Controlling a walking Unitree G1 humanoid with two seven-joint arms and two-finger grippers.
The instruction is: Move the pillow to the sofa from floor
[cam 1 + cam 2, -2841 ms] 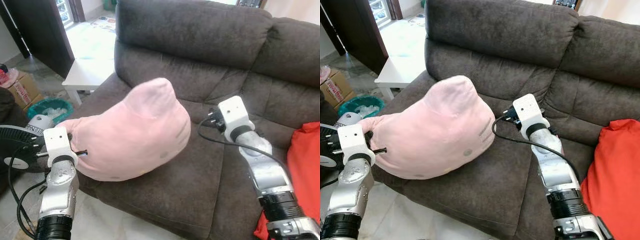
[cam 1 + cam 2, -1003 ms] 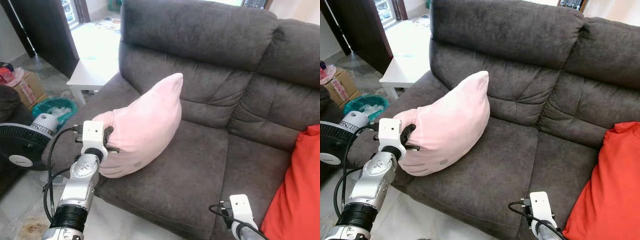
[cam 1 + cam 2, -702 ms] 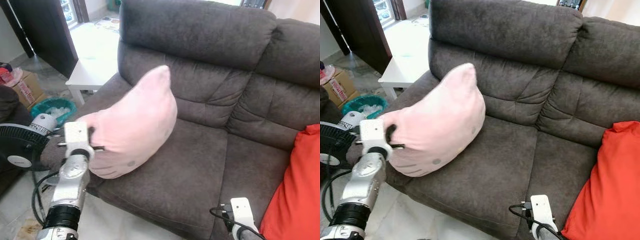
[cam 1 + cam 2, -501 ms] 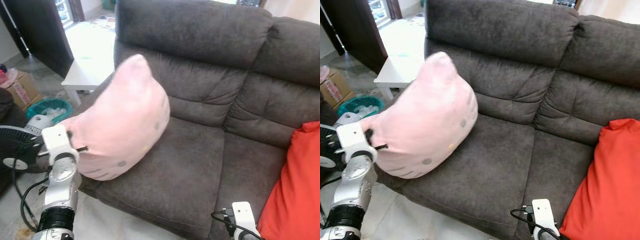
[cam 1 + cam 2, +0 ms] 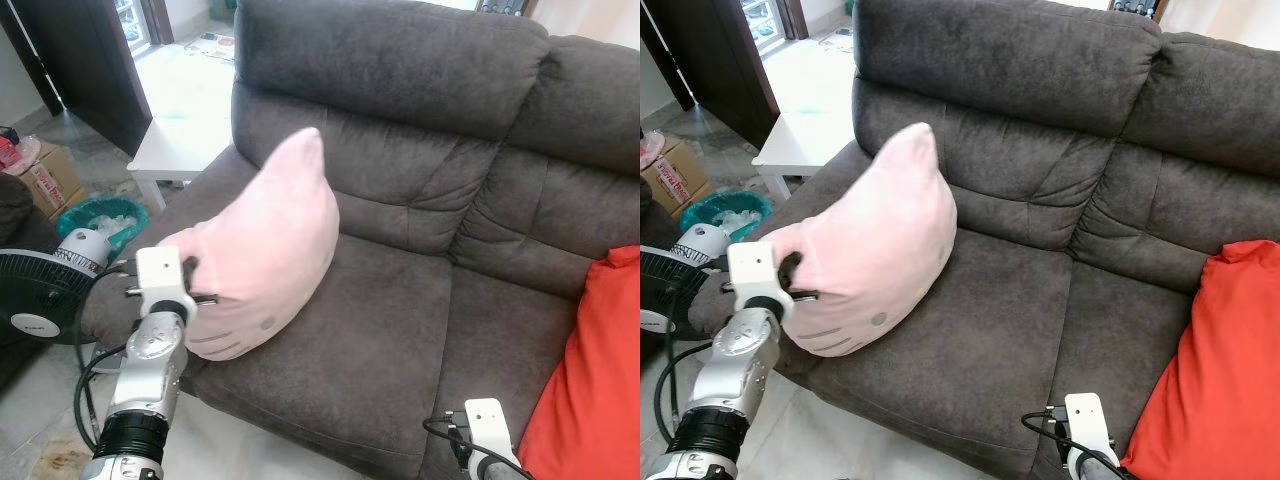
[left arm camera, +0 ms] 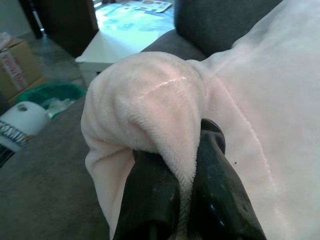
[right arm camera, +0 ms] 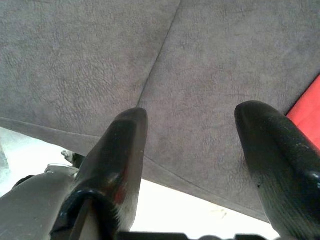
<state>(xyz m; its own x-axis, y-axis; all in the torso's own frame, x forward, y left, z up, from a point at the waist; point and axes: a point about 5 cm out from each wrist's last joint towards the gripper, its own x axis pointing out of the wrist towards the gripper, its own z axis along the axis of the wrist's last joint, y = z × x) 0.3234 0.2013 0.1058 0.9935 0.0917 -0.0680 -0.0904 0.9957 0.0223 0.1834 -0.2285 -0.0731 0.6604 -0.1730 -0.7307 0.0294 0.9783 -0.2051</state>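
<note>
Since half a second ago, the soft pink plush pillow (image 5: 262, 250) has tipped to the right, and it is now resting on the dark brown fabric sofa (image 5: 420, 200) (left seat). The left gripper (image 6: 186, 165) is pinching its corner; the right gripper (image 7: 200, 145) is hanging spread above the seat's front edge.

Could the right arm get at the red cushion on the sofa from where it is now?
Probably yes: the right gripper hangs open low over the sofa front edge, the red cushion lies close beside it, and nothing lies between them.
</note>
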